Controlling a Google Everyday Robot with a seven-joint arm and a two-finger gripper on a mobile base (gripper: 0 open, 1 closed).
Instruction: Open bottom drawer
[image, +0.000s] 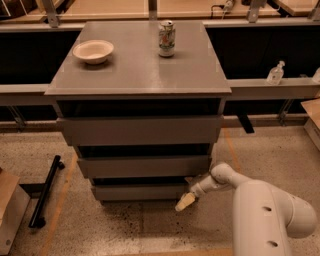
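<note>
The gripper (185, 201) is a cream-coloured tip down low near the floor. It reads as one pale blob, but the jaws are spread wide open. Nothing visible is caught in them.

Right at the jaws, just up and to the left, is the lower right corner of the bottom drawer (140, 191). It's the plain grey handleless front at the very bottom of the stack, the narrowest-looking of the three. The tip sits just beside that corner, and whether it actually touches is hard to say. There's a dark gap along the top of the drawer front.

Behind the jaws, the white arm (265, 215) runs off to the right and down, ending in a fat rounded segment in the lower right corner.

Above the jaws is the middle drawer (142, 166), then the widest top drawer (137, 131), then the flat grey cabinet top (135, 75). Way up from the jaws on that top are a can (166, 38), standing upright near the back, and a pale bowl (93, 51) well apart from it to the left.

Far left of the jaws, a black bar (46, 190) lies on the speckled floor (150, 225). Up and to the right, a clear bottle (275, 73) stands on a side ledge.
</note>
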